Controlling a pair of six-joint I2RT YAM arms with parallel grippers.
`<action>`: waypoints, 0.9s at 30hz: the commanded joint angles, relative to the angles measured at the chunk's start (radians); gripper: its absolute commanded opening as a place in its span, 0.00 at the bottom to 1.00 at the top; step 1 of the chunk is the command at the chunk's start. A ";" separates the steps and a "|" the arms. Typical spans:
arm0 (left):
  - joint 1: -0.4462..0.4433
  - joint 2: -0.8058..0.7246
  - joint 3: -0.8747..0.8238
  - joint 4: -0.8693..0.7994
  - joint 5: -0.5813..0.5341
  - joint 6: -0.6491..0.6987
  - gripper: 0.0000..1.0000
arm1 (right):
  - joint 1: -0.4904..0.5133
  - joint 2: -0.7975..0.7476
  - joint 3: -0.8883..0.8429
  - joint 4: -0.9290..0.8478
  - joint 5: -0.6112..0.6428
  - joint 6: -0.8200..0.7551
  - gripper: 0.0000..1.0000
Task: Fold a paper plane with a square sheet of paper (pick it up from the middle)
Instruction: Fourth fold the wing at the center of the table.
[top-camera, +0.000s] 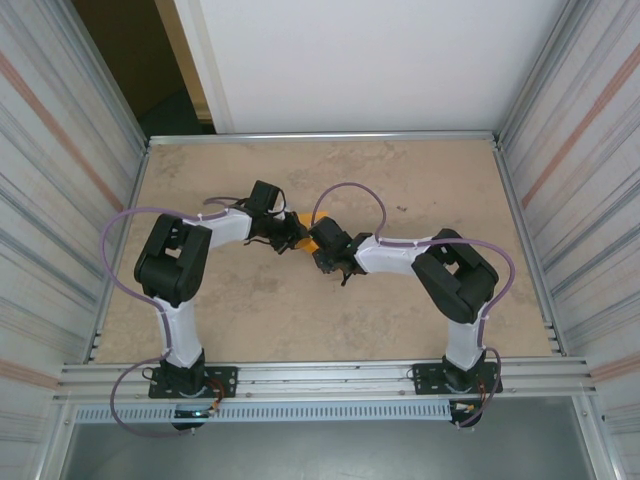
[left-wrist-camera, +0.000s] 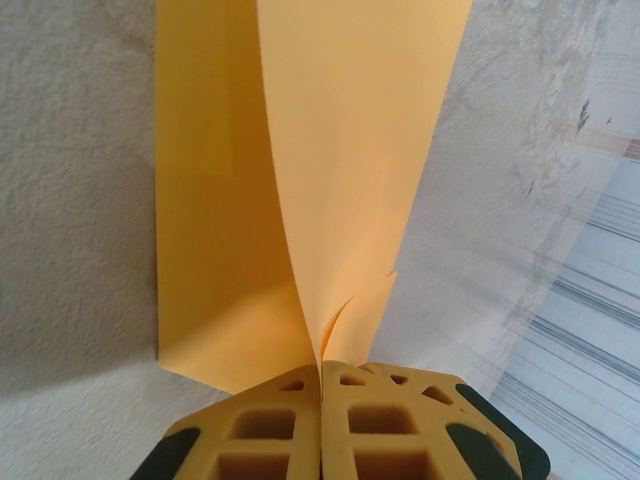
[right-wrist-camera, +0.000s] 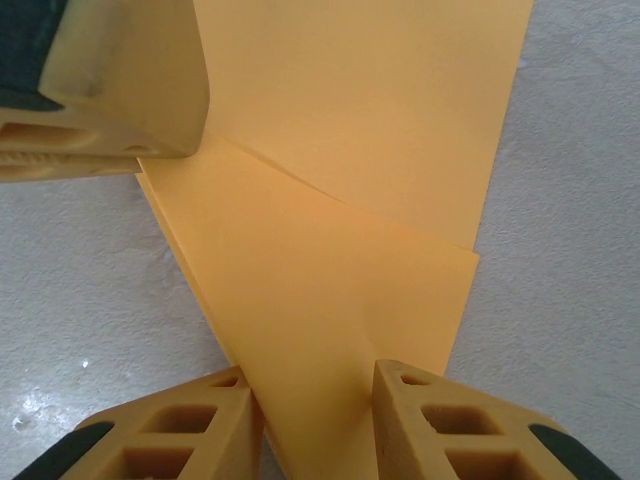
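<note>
Creases are showing in the square sheet of paper (left-wrist-camera: 330, 150), which is stretching roughly front to back at the middle of the table (top-camera: 400, 170); left gripper (left-wrist-camera: 322, 385) is pinching its edge, jaws closed; right gripper (right-wrist-camera: 315, 400) is straddling a raised fold, jaws parted.

Paper (left-wrist-camera: 340, 150) over table (left-wrist-camera: 80, 200) (near centre)

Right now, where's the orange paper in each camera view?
Top external: the orange paper is a small patch mid-table, between the two wrists.
Left wrist: it rises from the shut jaws of the left gripper to the top edge.
Right wrist: it spans the centre, running between the open jaws of the right gripper.
Shared landmark: the left gripper clamping the paper, upper left in the right wrist view.
</note>
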 joint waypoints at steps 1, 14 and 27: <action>-0.005 -0.041 0.025 -0.035 0.002 -0.004 0.08 | 0.007 0.021 0.029 -0.019 0.031 -0.014 0.30; -0.004 -0.035 0.036 -0.050 0.004 0.011 0.12 | 0.007 0.019 0.018 -0.017 0.020 -0.015 0.21; -0.003 -0.032 0.071 -0.096 0.008 0.043 0.06 | 0.007 -0.019 0.025 -0.045 0.058 -0.033 0.26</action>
